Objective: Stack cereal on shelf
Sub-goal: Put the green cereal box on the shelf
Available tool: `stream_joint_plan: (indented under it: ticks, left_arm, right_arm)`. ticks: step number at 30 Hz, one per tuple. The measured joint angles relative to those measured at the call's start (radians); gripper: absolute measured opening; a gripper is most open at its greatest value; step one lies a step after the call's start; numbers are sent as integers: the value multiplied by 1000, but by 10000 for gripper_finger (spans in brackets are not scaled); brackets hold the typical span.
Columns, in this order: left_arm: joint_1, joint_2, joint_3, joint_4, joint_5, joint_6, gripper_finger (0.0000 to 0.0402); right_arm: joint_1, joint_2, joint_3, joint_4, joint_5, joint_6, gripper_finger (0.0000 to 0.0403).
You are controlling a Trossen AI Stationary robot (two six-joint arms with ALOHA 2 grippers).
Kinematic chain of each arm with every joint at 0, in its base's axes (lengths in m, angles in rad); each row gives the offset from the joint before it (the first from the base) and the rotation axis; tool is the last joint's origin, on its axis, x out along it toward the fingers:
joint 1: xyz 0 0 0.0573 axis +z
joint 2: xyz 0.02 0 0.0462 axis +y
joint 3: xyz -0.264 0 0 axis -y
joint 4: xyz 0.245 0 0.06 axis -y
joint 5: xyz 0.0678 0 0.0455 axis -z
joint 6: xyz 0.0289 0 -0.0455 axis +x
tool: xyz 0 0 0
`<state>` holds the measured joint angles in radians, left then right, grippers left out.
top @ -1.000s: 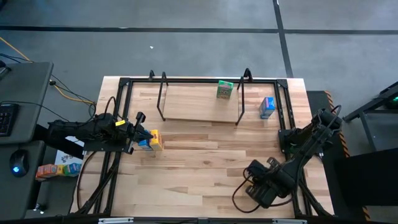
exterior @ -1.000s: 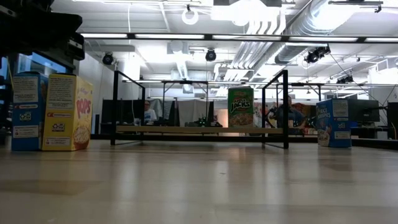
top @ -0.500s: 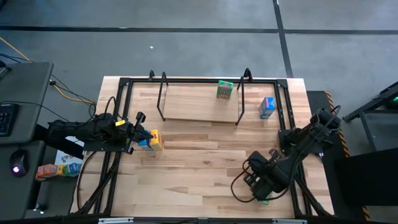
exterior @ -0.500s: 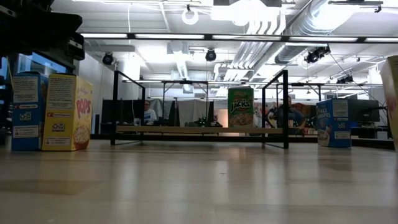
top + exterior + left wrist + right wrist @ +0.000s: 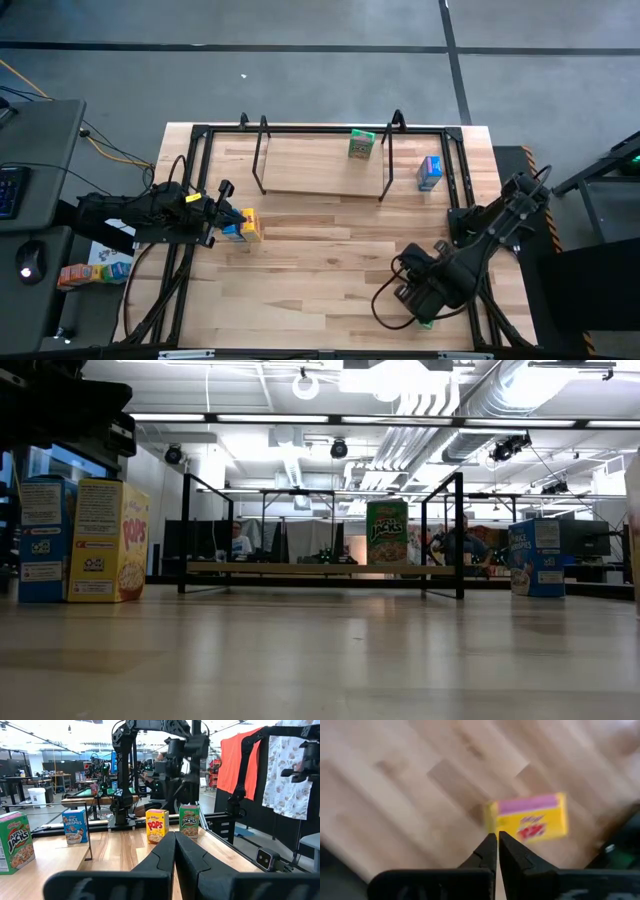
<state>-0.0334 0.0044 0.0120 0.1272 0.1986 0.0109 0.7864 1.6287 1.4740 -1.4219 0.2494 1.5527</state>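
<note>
My right gripper [image 5: 496, 839] is shut and points down at the table's near right [image 5: 420, 297], above a yellow cereal box [image 5: 530, 822] that stands upright [image 5: 157, 826] beside a green one [image 5: 189, 821]. The tips do not touch the yellow box. My left gripper [image 5: 174, 842] is shut and rests level at the left edge [image 5: 215, 212], next to a blue box [image 5: 40, 540] and a yellow box [image 5: 105, 540]. The shelf [image 5: 320, 185] stands at the far middle with a green box [image 5: 361, 144] on its board. Another blue box [image 5: 429, 172] stands right of the shelf.
A black rod frame [image 5: 200, 130] edges the table. A pale box edge [image 5: 635, 510] shows at the right border of the low view. Bare wood lies between the shelf and the near edge [image 5: 320, 270]. People sit in the room beyond the table [image 5: 462, 540].
My right gripper has risen and shifted slightly toward the table's far side, staying shut. A pale box edge has come into the low view at its right border, then drawn partly back.
</note>
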Motion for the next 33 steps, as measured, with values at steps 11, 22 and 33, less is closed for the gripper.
stream_joint_plan:
  ticks: [11,22,33]
  left_arm:
    - [0,0,0,0,0,0,0]
    - [0,0,0,0,0,0,0]
    - [0,0,0,0,0,0,0]
  right_arm:
    - [-2,-2,123,-14,-186,234,15]
    - [69,-1,95,107,-309,707,193]
    - [109,133,95,225,-382,759,283]
